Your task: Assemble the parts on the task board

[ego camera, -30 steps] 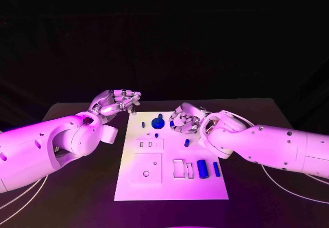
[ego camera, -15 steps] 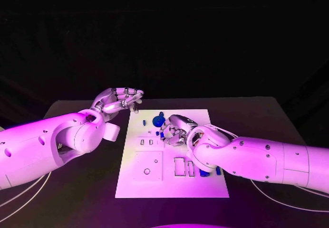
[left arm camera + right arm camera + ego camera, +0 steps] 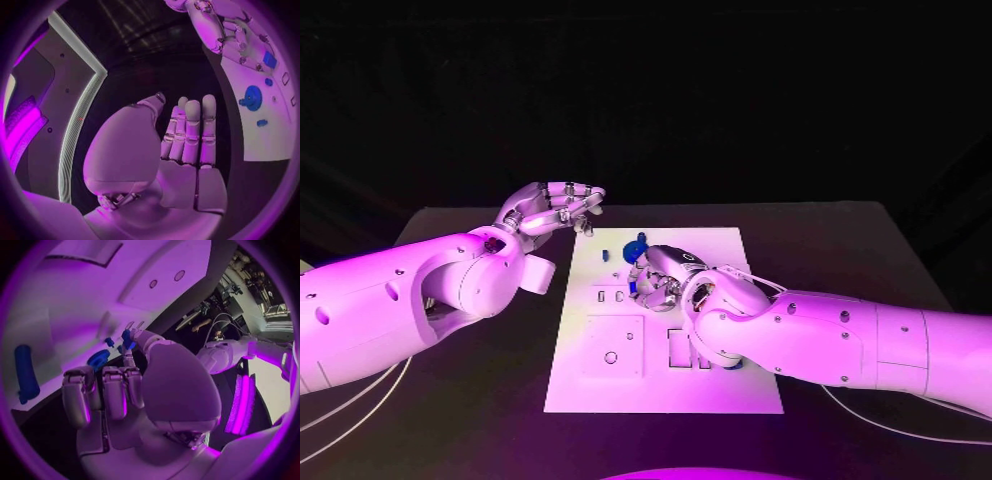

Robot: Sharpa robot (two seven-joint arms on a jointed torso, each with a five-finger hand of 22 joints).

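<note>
The right hand (image 3: pixel 664 275) hovers over the middle of the white board (image 3: pixel 733 385), fingers curled, a small blue piece (image 3: pixel 127 336) pinched at its fingertips, just beside the round blue knob (image 3: pixel 636 254) standing near the board's far edge. The left hand (image 3: pixel 557 210) hangs off the board's far left corner, fingers curled, gripping nothing.

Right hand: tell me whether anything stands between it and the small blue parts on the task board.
Nothing visible does. The right hand hangs over the middle of the task board, its fingertips closed on a small blue part. The round blue part lies just beside it. The fingers already hold the small part.
</note>
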